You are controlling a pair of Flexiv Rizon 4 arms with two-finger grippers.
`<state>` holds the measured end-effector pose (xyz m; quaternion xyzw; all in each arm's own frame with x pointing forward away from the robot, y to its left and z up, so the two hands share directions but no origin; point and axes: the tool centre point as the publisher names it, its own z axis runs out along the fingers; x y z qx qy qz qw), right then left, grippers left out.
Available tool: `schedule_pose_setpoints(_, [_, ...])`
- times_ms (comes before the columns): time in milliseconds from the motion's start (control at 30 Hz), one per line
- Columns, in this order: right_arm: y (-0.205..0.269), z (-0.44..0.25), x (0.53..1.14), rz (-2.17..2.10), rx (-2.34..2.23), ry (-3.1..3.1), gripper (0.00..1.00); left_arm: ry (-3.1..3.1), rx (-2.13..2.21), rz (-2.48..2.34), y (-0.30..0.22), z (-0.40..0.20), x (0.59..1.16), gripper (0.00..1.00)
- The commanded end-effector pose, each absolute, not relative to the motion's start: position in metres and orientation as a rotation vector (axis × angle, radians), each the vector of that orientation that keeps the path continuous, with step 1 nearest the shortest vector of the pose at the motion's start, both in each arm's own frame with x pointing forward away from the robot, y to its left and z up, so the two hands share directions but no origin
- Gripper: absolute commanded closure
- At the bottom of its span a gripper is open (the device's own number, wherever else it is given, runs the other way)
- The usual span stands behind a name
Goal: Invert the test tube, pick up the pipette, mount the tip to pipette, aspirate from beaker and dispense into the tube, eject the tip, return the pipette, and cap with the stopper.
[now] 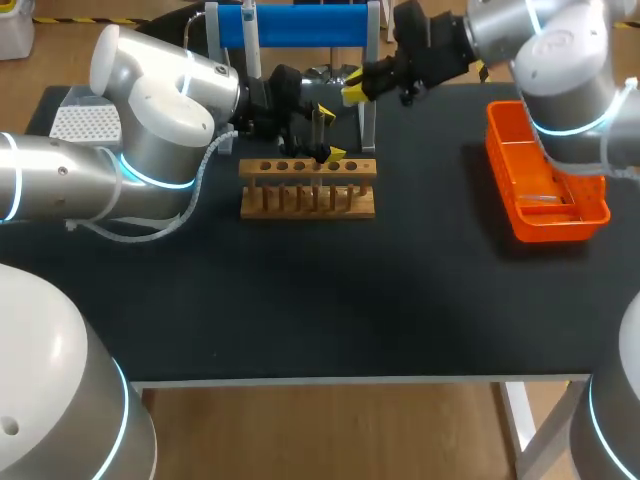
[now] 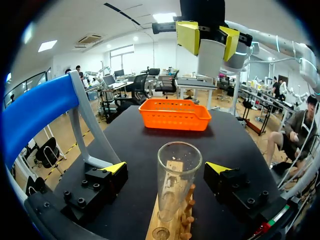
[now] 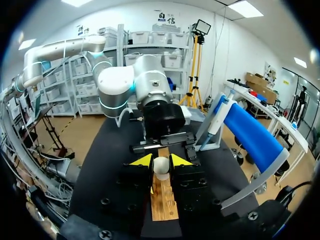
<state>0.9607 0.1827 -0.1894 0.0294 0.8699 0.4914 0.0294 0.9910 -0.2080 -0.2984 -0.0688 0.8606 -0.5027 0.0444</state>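
A black bench with two robot arms meeting over a wooden rack at its middle. A clear test tube stands upright in the rack, open mouth up. The left gripper sits low around it, fingers spread wide, one on each side, neither touching the glass; it holds nothing. The right gripper hangs above the rack, near the tube, its yellow tips closed from both sides on a small white round piece that looks like the stopper. A white pipette hangs on the blue stand at the back of the bench.

Judging by this, the task seems near its end: the tube is mouth-up, the pipette is on its stand, and the stopper is gripped. What looks left is lowering the stopper into the tube's mouth.

Hard to make out: whether the tube holds any liquid, since the glass looks clear and its lower end is hidden in the rack. The beaker cannot be picked out; the arms cover the space behind the rack. No ejected tip is visible, and what lies in the orange basket to the right is too faint to name.
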Motion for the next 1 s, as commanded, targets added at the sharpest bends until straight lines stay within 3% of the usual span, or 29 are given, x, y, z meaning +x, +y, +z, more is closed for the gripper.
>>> schedule_pose_setpoints(33, [0.191,-0.191,0.967,1.512,0.043,2.743,1.00,2.632,-0.210,-1.536,-0.208,-0.298,0.992,0.00])
schedule_pose_setpoints(1000, [0.219,-0.211,0.977,1.502,-0.006,2.786,1.00,2.632,-0.210,-1.536,-0.208,-0.298,0.992,0.00])
